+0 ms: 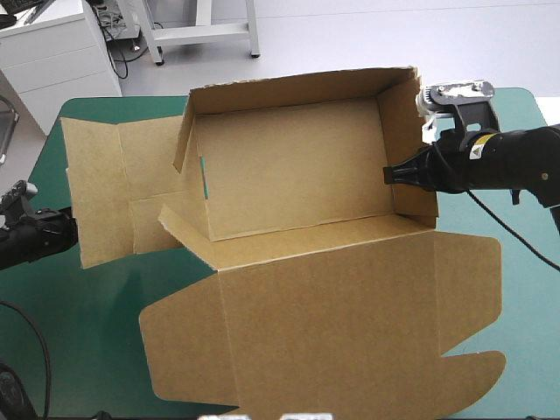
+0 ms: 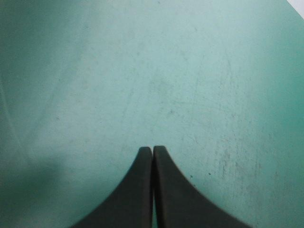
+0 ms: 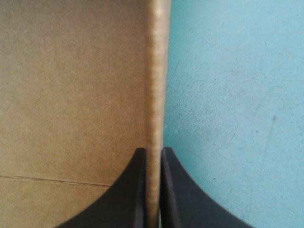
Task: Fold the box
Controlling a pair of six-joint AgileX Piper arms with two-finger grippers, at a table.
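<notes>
The teal-green cover [image 1: 83, 350] shows bare along the table's near-left side. At the left edge the left gripper [image 2: 152, 148] hangs over that bare cover, its black fingers [image 2: 135, 194] pressed together into one point with nothing between them (whether it touches the nearest board, the high view does not tell).

The box [image 1: 297, 166] lies across the middle of the table as a half-raised tray. Its left side panels [image 1: 101, 192] are spread flat toward the left edge, and the left wall [image 1: 185, 131] leans up at a tilt. The far wall [image 1: 289, 92] stands upright, and the lid [image 1: 350, 332] lies flat, reaching to the near edge.

On the right the right wall [image 1: 404, 118] stands upright, pinched by the right gripper [image 1: 391, 173]. Its fingers are all but closed on the board, and the wrist view has the wall's edge running up between them. One finger is inside the tray over the brown floor, the other outside over the cover.
</notes>
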